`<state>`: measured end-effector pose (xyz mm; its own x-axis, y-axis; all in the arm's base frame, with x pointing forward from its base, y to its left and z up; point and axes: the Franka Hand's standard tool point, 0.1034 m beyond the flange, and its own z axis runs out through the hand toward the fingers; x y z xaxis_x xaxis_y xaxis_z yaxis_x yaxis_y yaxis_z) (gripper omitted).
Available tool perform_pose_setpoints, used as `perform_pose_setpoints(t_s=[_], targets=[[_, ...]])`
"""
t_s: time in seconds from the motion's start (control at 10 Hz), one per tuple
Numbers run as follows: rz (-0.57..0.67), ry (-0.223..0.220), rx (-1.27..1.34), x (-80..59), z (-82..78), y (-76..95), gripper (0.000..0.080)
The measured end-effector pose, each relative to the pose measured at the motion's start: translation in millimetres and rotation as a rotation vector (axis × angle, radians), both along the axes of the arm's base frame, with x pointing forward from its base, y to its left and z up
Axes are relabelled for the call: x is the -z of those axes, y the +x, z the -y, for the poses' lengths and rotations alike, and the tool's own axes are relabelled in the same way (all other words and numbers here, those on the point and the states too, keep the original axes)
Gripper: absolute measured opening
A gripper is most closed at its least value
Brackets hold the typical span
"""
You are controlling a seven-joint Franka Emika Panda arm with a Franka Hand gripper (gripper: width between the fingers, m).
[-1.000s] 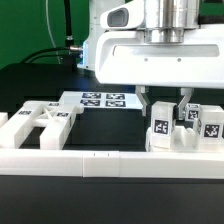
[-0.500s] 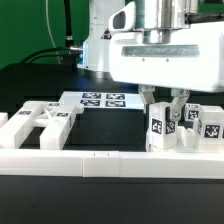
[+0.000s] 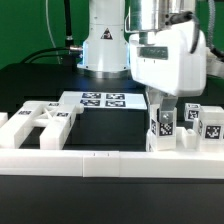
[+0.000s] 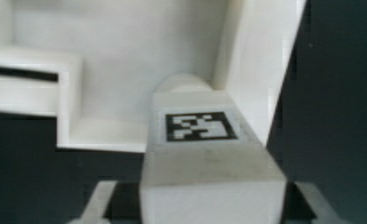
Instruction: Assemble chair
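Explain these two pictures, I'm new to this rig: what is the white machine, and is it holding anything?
The white machine is a robot arm; the gripper at its tip is a two-finger clamp. One picture comes from a camera off the arm, the other from one on its wrist. The gripper is closed on a tagged white chair piece, which fills the wrist view. On the black table lie more tagged blocks, a white frame piece and the flat marker board.

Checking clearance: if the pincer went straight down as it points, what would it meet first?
The tagged white chair piece held in the pincer; under that, probably the white structure it sits in, depth unclear.
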<state>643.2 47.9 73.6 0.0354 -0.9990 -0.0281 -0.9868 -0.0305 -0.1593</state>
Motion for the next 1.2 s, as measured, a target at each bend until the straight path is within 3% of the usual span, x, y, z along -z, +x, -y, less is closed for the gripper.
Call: perform_pose_setpoints(t_s=[0.3, 0.5, 0.8, 1.2], targets=[[-0.010, 0.044, 0.235, 0.2, -2.9, -0.6, 0.0288], [-0.011, 0.045, 0.241, 0.2, -2.7, -0.8, 0.0288], [-0.049, 0.043, 0.094, -4.5, 0.8, -0.4, 0.0613], [-0.018, -0.028, -0.420, -7.1, -0.7, 1.1, 0.0648]])
